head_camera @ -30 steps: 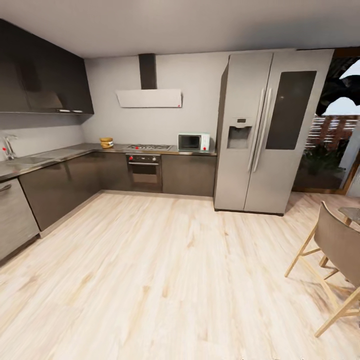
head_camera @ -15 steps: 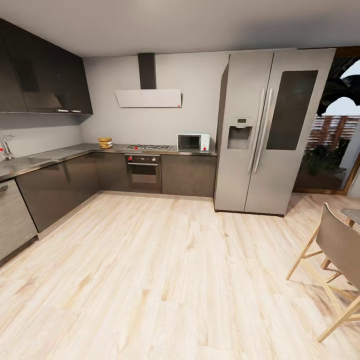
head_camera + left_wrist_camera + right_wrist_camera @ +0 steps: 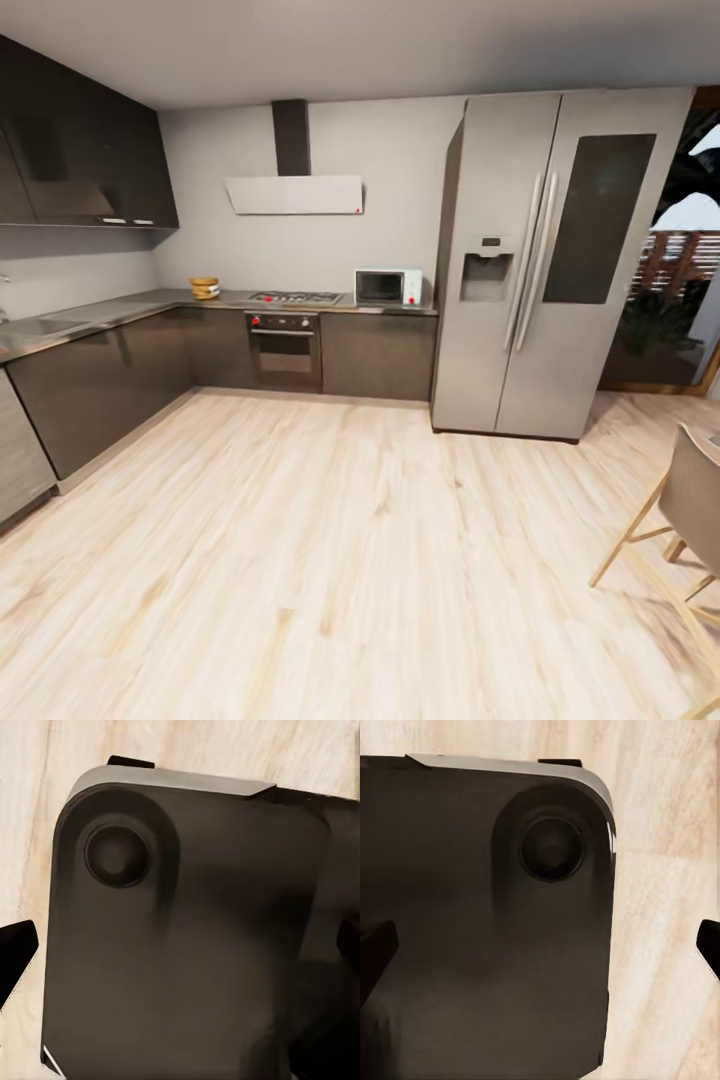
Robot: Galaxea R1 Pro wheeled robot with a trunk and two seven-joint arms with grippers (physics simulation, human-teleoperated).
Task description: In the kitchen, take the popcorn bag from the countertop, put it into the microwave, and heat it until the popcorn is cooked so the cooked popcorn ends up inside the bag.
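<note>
- Popcorn bag [image 3: 206, 288] is sitting as a small tan shape on the surface [image 3: 120, 308], upper left of the head view, at the far back corner of the kitchen; it is too small to make out its folds or anything inside.
- Microwave [image 3: 388, 286] is standing on the same surface further right, just above centre of the frame, its dark door facing the room and looking shut.
- Between the bag and the microwave a gas hob [image 3: 296, 297] is lying flush in the surface, with a dark oven [image 3: 284, 350] under it and a white hood [image 3: 294, 194] hanging on the wall above.
- A tall grey fridge [image 3: 545, 265] is filling the upper right, just beside the microwave.
- Dark cabinets [image 3: 85, 165] are running along the upper left, and more dark doors are lining the surface's front below.
- Pale wood floor [image 3: 330, 560] is spreading across the whole lower half of the frame.
- A chair [image 3: 690, 520] with light wooden legs is showing at the lower right edge.
- In the left wrist view a dark rounded robot body panel [image 3: 187, 937] is lying over the wood floor, with black fingertips [image 3: 16, 945] of the left hand poking in at the edge; the right wrist view is showing a similar panel [image 3: 487, 922] and black fingertips [image 3: 375, 945].
- Both hands are spread open.
</note>
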